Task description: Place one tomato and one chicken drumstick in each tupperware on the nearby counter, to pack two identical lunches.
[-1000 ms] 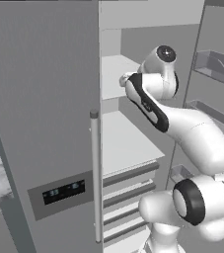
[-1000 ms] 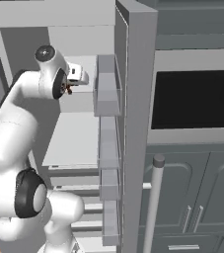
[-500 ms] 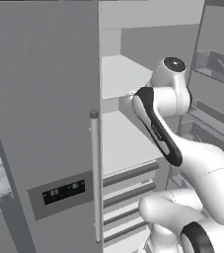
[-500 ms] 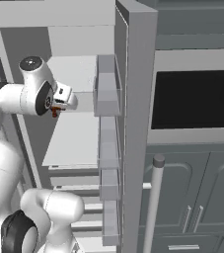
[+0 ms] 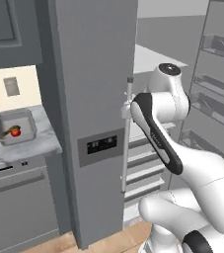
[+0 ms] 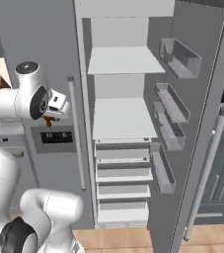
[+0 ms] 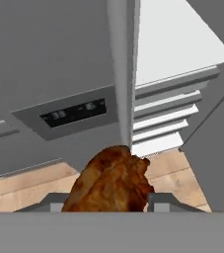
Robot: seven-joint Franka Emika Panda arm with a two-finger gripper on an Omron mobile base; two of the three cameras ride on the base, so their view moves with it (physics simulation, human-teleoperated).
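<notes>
While the jaws clamp one chicken drumstick [image 7: 111, 180], one tomato [image 5: 16, 131] sits in one grey tupperware [image 5: 30, 120].

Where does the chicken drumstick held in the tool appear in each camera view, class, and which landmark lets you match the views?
Left base view: I cannot make it out; the arm's wrist stands in front of the fridge door handle.
Right base view: chicken drumstick, a small brown bit under the tool, left of centre.
Hand view: large, bottom centre, between the fingers.
Shared landmark: the fridge's dark display panel.
</notes>
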